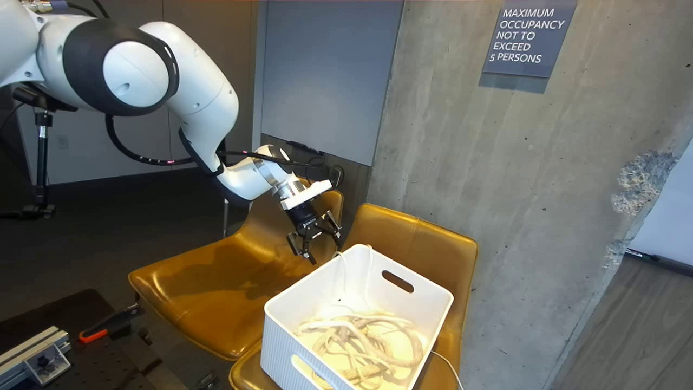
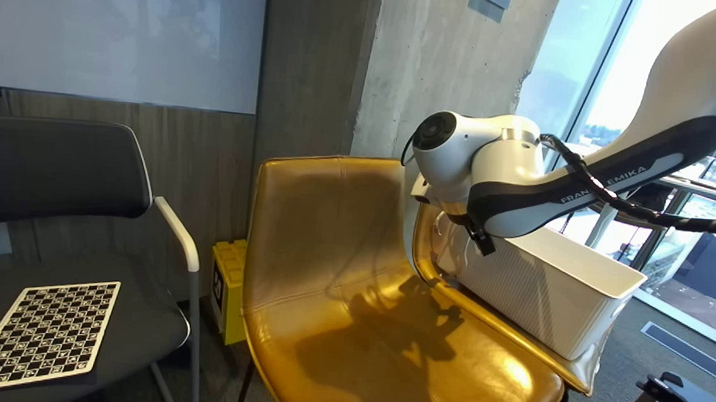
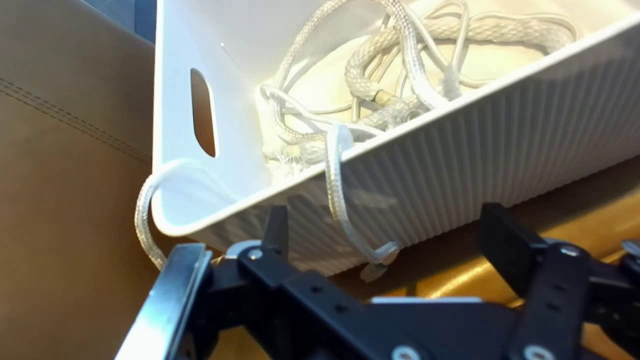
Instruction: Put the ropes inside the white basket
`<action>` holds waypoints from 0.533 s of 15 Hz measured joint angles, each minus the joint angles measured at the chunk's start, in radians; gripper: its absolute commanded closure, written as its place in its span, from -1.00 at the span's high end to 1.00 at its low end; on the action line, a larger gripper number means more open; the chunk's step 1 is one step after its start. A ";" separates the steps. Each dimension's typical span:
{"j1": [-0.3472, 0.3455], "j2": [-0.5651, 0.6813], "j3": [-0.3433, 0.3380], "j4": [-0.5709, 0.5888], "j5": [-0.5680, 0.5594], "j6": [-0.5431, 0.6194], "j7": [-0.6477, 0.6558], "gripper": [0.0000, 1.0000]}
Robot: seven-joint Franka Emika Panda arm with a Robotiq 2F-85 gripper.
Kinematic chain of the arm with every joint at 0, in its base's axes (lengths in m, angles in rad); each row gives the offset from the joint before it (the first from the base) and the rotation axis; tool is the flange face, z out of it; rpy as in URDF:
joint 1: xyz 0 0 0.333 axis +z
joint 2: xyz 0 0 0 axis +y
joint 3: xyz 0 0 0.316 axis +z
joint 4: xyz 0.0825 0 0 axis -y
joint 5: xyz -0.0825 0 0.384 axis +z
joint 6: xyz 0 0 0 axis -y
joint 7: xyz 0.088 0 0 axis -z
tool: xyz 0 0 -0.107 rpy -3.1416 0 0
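Note:
The ropes, a tangle of cream-white cord, lie mostly on the bottom of the white basket, as an exterior view and the wrist view show. The basket stands on a tan chair and shows in an exterior view and the wrist view. One cord end hangs over the long rim down the outer side wall. Another cord loop goes over the corner. My gripper is open and empty beside that wall; in the wrist view the hanging end appears between its fingers, untouched.
A second tan chair stands beside the basket's chair, under the arm. A concrete wall rises behind. A black chair with a checkered board and a yellow box stand to the side. A thin white cable hangs beside the basket.

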 measured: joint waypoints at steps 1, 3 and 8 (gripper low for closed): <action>-0.005 0.003 -0.001 0.004 -0.001 -0.003 -0.004 0.23; -0.013 0.012 -0.001 0.012 -0.001 -0.005 -0.007 -0.11; -0.014 0.020 -0.001 0.022 -0.003 -0.005 -0.007 -0.85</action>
